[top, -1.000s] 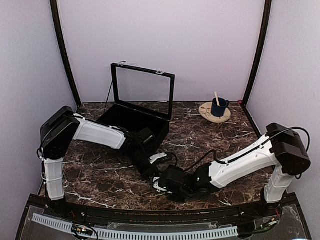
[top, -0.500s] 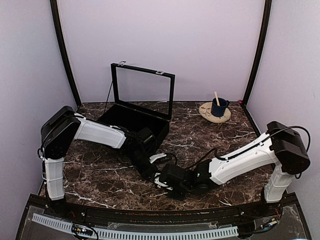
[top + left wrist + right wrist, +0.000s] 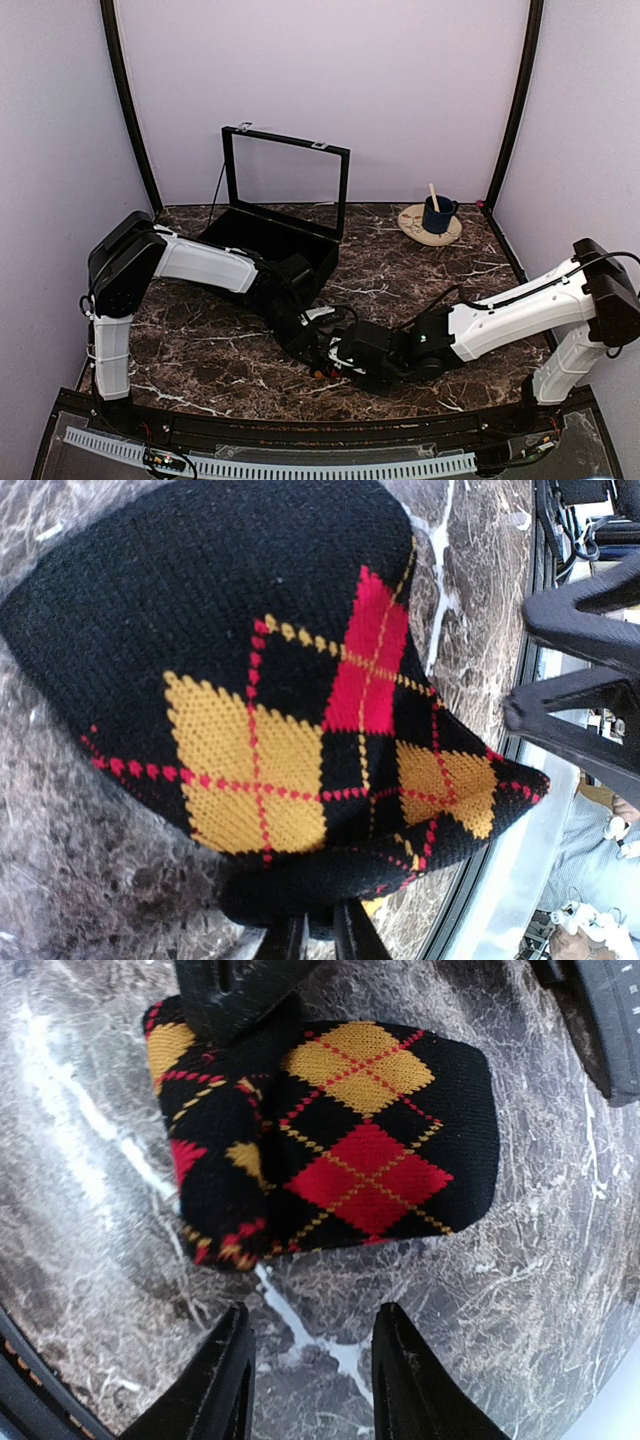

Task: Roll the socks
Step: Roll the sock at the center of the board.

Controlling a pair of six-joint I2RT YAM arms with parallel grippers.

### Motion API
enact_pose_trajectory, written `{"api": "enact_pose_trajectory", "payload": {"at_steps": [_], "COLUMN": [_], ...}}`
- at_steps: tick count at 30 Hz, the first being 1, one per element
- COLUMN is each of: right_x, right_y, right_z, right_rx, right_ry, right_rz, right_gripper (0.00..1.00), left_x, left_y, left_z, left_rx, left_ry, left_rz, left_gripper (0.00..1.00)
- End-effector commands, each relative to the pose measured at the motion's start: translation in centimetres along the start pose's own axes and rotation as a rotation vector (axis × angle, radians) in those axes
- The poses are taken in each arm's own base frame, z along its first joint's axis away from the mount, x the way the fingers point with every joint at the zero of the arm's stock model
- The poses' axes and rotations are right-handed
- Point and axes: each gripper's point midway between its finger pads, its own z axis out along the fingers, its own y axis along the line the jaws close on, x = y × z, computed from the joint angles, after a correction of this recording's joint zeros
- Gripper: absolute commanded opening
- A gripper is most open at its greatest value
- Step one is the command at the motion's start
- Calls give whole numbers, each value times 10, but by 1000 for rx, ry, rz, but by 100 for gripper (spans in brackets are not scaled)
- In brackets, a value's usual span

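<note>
Since a second ago the right gripper has slid a bit to the right and backed off. Its fingers are spread with nothing between them, just short of the socks. Those sit partly rolled on the marble table near its front edge, and the left gripper is clamped on the rolled end.

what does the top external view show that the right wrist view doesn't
Only the top external view shows the open black box and the blue mug on its round mat. Only the right wrist view shows the socks clearly, partly rolled, with the right pincer open and short of them. Both show the marble table and the left pincer gripping the roll's end.
</note>
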Motion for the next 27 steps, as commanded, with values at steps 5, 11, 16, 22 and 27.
{"api": "enact_pose_trajectory", "payload": {"at_steps": [5,11,16,22,27], "right_x": [-31,-58,-65,-64,-55], "right_y": [9,16,26,27,16], "right_z": [-27,-29,-18,-1,14], "right_rx": [-19,-51,-80,-114,-113], "right_ry": [-79,-133,-136,-131,-106], "right_rz": [2,5,-17,16,57], "right_gripper": [32,13,3,0,0], "left_x": [41,39,37,35,34], "left_y": [35,35,36,35,35], "left_z": [16,17,17,17,18], "left_rx": [-122,-124,-124,-121,-117], "left_ry": [144,140,139,139,142], "left_rz": [-122,-126,-130,-133,-137], "left_gripper": [12,13,13,13,12]}}
